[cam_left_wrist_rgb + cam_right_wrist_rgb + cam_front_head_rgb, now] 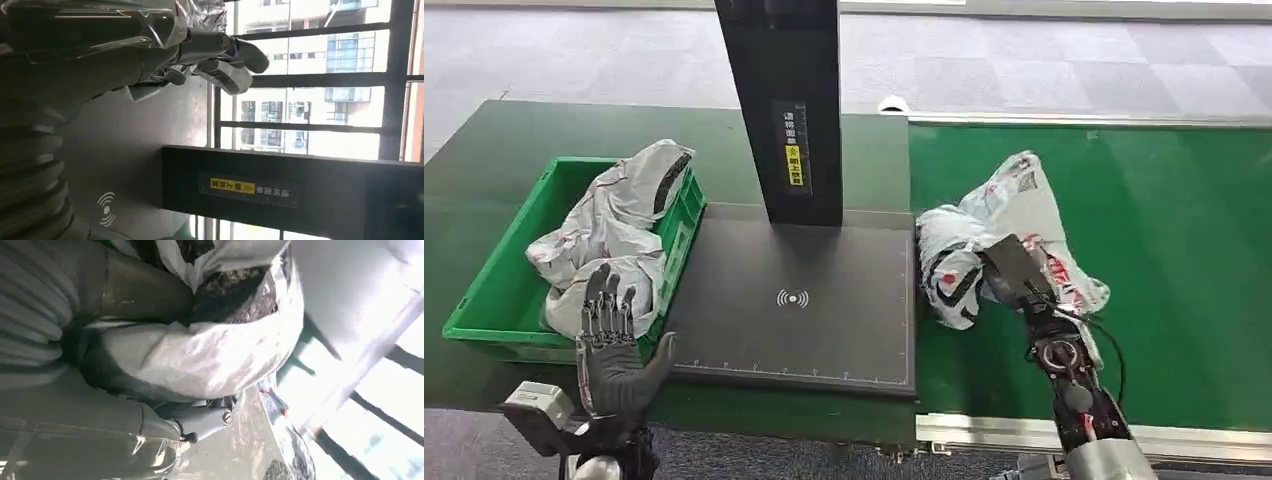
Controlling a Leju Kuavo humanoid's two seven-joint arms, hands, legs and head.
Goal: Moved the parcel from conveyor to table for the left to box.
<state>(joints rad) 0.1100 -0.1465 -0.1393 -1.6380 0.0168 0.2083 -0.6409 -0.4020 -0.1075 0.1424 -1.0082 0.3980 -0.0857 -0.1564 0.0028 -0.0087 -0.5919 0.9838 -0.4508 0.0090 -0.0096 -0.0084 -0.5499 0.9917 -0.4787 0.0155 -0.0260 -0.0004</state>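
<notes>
The parcel (pixel 984 250) lies on the green conveyor (pixel 1164 250) right at its edge beside the dark scanner pad (pixel 794 300), grasped by the right hand (pixel 1014 268). The left hand (pixel 614 345) hovers released, fingers spread, at the worktop's (pixel 484 150) near edge, by the green box (pixel 504 290) holding more white bags (pixel 614 220).

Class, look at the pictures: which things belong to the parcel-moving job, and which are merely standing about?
Belonging to the job:
- parcel, gripped by the right hand
- green conveyor
- dark table
- left hand, open
- green box

Merely there:
- black post
- bagged parcels already boxed
</notes>
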